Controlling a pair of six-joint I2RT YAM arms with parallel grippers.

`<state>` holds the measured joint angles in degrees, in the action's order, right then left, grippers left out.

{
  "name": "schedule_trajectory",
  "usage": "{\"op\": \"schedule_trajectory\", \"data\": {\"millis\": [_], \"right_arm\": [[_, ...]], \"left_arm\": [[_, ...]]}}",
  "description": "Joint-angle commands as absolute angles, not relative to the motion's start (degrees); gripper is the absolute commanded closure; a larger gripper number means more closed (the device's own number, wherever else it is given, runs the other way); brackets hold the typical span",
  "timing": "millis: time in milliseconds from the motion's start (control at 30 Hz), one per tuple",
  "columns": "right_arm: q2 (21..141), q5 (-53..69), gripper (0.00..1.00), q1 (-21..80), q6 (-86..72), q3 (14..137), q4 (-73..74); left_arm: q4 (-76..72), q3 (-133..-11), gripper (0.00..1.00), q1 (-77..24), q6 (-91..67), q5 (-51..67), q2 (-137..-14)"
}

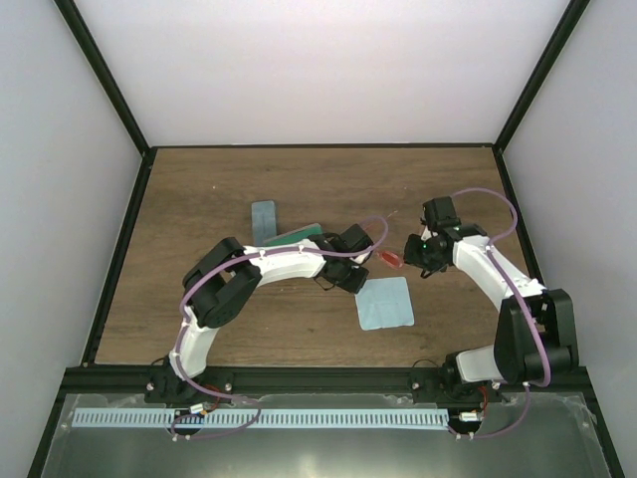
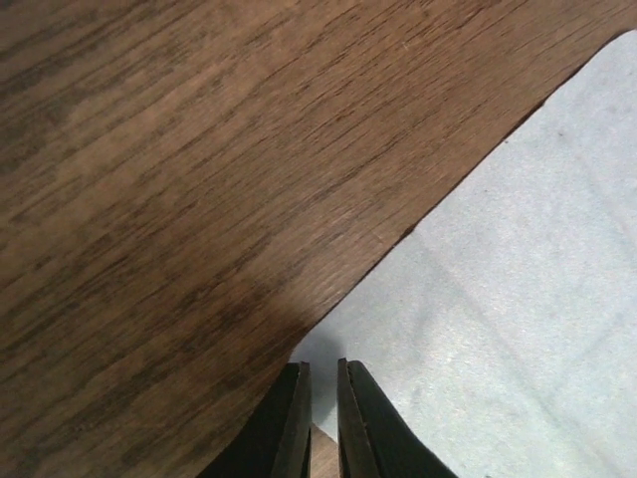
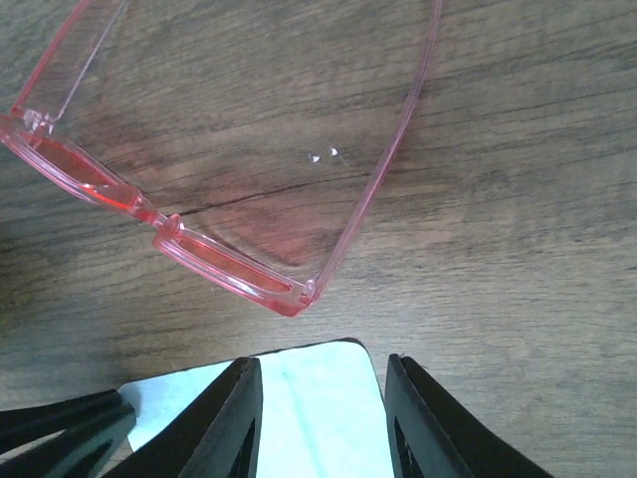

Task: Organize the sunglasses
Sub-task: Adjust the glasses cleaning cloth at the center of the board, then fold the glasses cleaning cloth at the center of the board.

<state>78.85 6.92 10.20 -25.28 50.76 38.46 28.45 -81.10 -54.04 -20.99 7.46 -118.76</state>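
Sunglasses (image 1: 390, 259) with a red frame lie on the desk (image 1: 199, 189) a little right of its middle in the top view, between the jaws of the two arms. A light-blue cloth (image 1: 385, 304) lies just beside them, toward the near edge. From the left wrist we see the left jaws almost together, with only a thin slit between them, over a corner of the cloth (image 2: 518, 299). From the right wrist we see the right jaws well apart above a cloth corner (image 3: 299, 398). The sunglasses (image 3: 229, 264) lie unfolded just past it.
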Motion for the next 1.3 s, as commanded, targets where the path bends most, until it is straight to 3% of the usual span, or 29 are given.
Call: {"op": "schedule_trajectory", "data": {"millis": [0, 800, 1267], "right_arm": [[77.77, 8.13, 0.65, 9.67, -24.63, 50.42, 38.33], [90.6, 6.59, 0.64, 11.51, -22.2, 51.02, 38.71], [93.51, 6.3, 0.74, 13.97, -22.83, 52.29, 39.38]], "left_arm": [[29.71, -81.89, 0.96, -54.36, -20.98, 5.85, -120.6], [31.13, -85.17, 0.96, -54.35, -21.62, 6.81, -121.11], [31.53, -85.17, 0.96, -54.35, -21.19, 6.94, -121.38]]}}
